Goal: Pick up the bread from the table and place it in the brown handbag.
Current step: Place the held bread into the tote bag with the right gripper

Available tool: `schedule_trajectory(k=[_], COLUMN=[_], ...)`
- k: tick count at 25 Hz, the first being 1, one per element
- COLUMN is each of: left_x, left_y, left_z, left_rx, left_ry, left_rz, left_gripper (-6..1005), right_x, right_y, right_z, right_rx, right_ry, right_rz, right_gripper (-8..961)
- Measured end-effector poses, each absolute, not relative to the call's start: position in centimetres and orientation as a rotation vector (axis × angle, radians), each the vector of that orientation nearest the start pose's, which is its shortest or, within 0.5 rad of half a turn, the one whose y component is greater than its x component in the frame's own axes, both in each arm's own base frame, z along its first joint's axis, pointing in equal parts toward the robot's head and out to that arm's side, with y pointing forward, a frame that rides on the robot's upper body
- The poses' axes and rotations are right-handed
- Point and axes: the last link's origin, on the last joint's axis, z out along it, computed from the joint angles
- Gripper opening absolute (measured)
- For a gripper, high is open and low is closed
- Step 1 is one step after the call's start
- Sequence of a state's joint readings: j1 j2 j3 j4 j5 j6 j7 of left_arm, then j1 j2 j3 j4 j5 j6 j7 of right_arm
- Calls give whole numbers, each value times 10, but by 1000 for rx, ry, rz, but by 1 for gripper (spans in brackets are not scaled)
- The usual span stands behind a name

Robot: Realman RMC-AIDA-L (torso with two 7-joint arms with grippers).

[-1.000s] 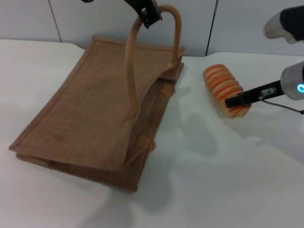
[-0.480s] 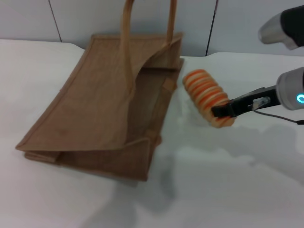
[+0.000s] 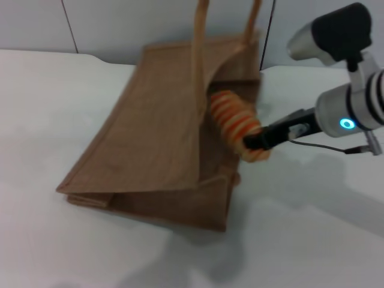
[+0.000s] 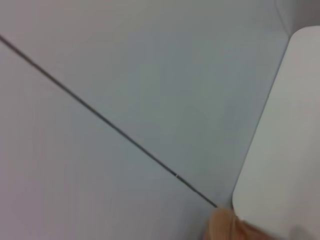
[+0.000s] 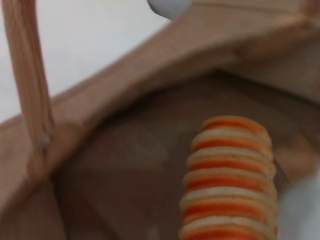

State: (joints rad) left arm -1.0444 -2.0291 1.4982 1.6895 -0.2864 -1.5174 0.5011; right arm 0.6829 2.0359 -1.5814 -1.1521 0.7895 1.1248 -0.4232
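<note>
Head view: right gripper (image 3: 255, 144) is clamped on the near end of the bread (image 3: 234, 122), black jaws pinching the loaf's lower tip. Bread hangs off the table (image 3: 312, 240), tilted, its far end already pushed into the mouth of the brown handbag (image 3: 156, 138). Its near end sits just outside the bag's opening edge.

Bag lies on its side on the table with the upper panel lifted, so the mouth gapes toward the right arm. Upper handle (image 3: 201, 54) is pulled up and runs out of the top of the view. Left gripper is nearly closed on something. Left wrist view shows only wall, a table corner and a tan scrap of handle (image 4: 222, 227) at the edge, so I judge the left arm is holding that handle up.

Right wrist view: bread (image 5: 230, 180) points straight into the bag cavity (image 5: 130, 165), with the lifted panel rim above and a handle (image 5: 30, 85) beside the opening. Own fingers aren't shown there.

Step in hand, as I read it: insertion, about midway. Bread is entering, not yet released.

Next move calls for pushing further in until the whole loaf clears the opening edge, then opening the jaws and backing out along the same line. Risk: loaf catching on the lower panel edge, or the lifted panel sagging onto the gripper.
</note>
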Motion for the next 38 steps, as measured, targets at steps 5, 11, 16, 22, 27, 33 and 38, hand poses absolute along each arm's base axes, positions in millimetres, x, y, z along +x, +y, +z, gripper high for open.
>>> schedule_trajectory(k=[5, 11, 16, 22, 27, 33, 38], left_x=[50, 57, 67, 80, 85, 84, 82], left_y=[387, 379, 373, 368, 367, 367, 368], left_z=[43, 33, 29, 23, 22, 22, 22], left_rx=[-2331, -2383, -2399, -2415, -2421, -2422, -2422], left_ry=[56, 76, 106, 144, 158, 154, 148], left_rz=[284, 258, 231, 188, 163, 164, 164], left_gripper=[110, 110, 109, 108, 107, 105, 104], right_x=[140, 131, 131, 138, 136, 127, 128], right_y=[399, 415, 423, 426, 429, 428, 427], right_z=[-54, -61, -73, -79, -81, -85, -86], right_rx=[-2549, -2549, -2568, -2564, -2556, -2593, -2590], right_ry=[933, 872, 891, 905, 921, 931, 968], right_rz=[-96, -79, -58, -34, 3, 40, 51], right_gripper=[313, 302, 293, 276, 265, 257, 299])
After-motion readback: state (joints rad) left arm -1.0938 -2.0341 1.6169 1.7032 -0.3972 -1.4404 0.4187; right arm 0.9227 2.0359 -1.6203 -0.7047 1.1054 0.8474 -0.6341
